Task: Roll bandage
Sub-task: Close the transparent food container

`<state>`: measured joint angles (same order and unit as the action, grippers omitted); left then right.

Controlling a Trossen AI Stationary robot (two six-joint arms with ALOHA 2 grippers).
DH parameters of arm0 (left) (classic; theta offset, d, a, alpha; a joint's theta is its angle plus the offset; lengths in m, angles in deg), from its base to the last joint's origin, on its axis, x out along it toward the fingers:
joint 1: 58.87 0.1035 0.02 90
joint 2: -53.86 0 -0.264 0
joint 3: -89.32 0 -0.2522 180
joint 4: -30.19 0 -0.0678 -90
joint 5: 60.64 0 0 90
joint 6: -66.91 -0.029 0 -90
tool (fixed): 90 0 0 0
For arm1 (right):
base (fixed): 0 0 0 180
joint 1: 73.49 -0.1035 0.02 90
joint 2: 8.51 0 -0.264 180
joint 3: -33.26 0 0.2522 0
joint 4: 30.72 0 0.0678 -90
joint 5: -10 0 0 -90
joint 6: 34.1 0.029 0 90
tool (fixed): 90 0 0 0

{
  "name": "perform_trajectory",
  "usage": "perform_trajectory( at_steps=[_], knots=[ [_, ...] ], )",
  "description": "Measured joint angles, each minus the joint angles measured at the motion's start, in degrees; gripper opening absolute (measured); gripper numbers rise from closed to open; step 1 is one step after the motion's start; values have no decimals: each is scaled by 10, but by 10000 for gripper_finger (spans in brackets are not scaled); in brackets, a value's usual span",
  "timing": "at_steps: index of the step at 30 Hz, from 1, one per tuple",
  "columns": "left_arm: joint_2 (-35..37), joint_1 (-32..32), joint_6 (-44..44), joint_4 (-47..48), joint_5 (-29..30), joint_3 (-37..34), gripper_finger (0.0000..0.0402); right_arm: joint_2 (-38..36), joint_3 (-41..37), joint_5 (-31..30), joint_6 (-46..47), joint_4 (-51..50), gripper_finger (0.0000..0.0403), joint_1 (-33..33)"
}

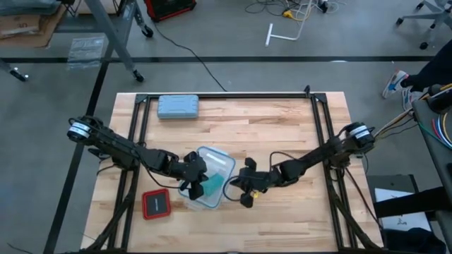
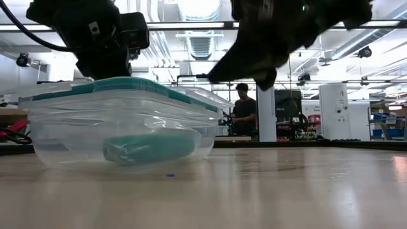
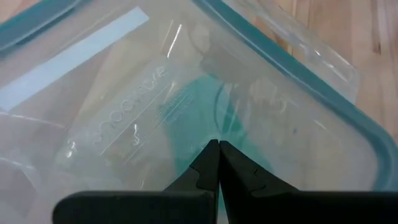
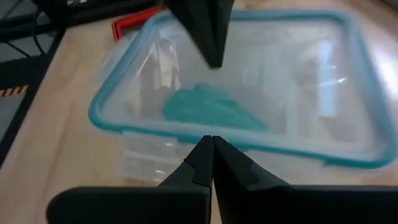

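The bandage [image 1: 212,186] lies lengthwise inside the lidded clear box [image 1: 227,164], directly under the left hand [image 1: 189,185] (closed, empty); the right hand [image 1: 245,198], likewise closed, waits beside.

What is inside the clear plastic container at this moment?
The teal bandage lies inside the clear container, bunched on its floor beneath the teal-rimmed lid. Whether it is rolled or loose cannot be made out through the plastic. Nothing else shows inside.

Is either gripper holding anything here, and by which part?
Nothing is held. Left gripper and right gripper are shut on nothing; the bandage lies inside the lidded container.
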<state>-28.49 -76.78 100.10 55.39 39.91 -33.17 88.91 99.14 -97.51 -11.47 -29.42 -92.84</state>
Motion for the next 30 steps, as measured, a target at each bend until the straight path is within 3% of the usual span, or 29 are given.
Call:
perform_trajectory(
  at_steps=[13,30],
  knots=[
    [3,-2,-13,-42,0,-37,0,83,-3,-6,53,65,0,-16],
    [2,-1,-14,-117,4,-75,0,96,-3,-9,34,98,0,13]
  ],
)
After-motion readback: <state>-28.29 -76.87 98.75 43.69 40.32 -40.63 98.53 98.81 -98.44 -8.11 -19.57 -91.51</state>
